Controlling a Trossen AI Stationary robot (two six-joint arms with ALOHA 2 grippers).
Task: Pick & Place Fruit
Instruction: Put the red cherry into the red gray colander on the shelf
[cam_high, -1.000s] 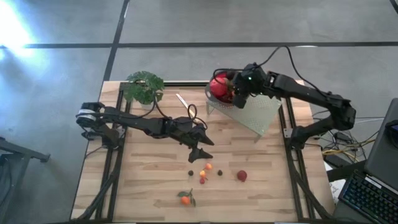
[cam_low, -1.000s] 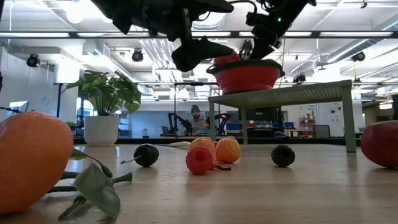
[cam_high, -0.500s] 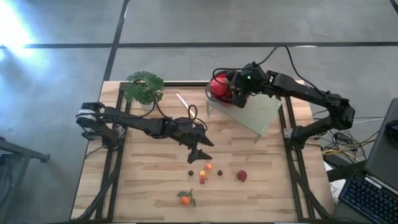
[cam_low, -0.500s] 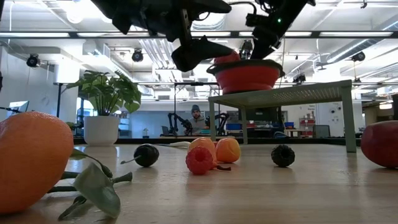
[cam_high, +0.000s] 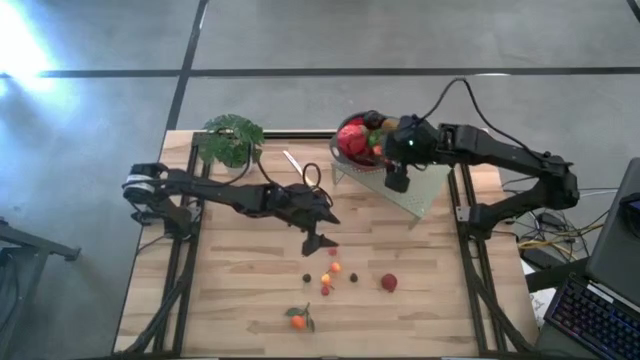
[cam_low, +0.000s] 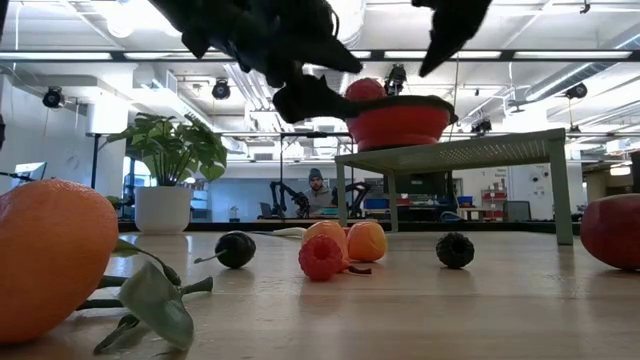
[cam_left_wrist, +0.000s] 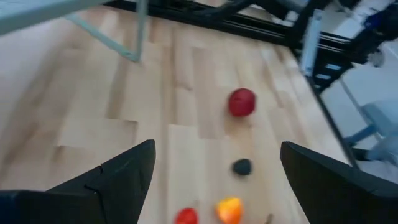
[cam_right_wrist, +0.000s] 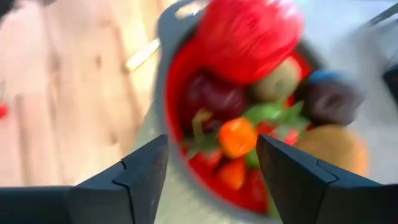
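Above the red bowl (cam_high: 358, 145) on its raised grey stand (cam_high: 415, 185), the right gripper (cam_high: 397, 180) hangs just off the bowl's rim, its fingers (cam_right_wrist: 134, 177) spread apart and holding nothing. The bowl is heaped with fruit: a large red apple (cam_right_wrist: 245, 34), a dark plum (cam_right_wrist: 214, 99), a leafy tangerine (cam_right_wrist: 239, 137), brownish kiwis (cam_right_wrist: 329, 146) and strawberries (cam_right_wrist: 239, 177) crowd together inside it.

Out from the stand, toward the worktop's (cam_high: 240, 300) middle, the left gripper (cam_high: 318, 240) hovers over a loose cluster of small fruit, its fingers (cam_left_wrist: 124, 177) released wide and empty. Below it lie two small orange berries (cam_high: 335, 268), a red berry (cam_low: 320, 258) touching them, and two dark berries (cam_high: 306, 278) set a little apart. A red fruit (cam_high: 389, 283) sits beyond that cluster on the stand's side, and a leafy tangerine (cam_high: 298, 320) rests farther out still, near the worktop's front edge.

A potted plant (cam_high: 230, 140) stands beside the bowl's stand at the back, with a pale slim knife (cam_high: 293, 162) lying between them.
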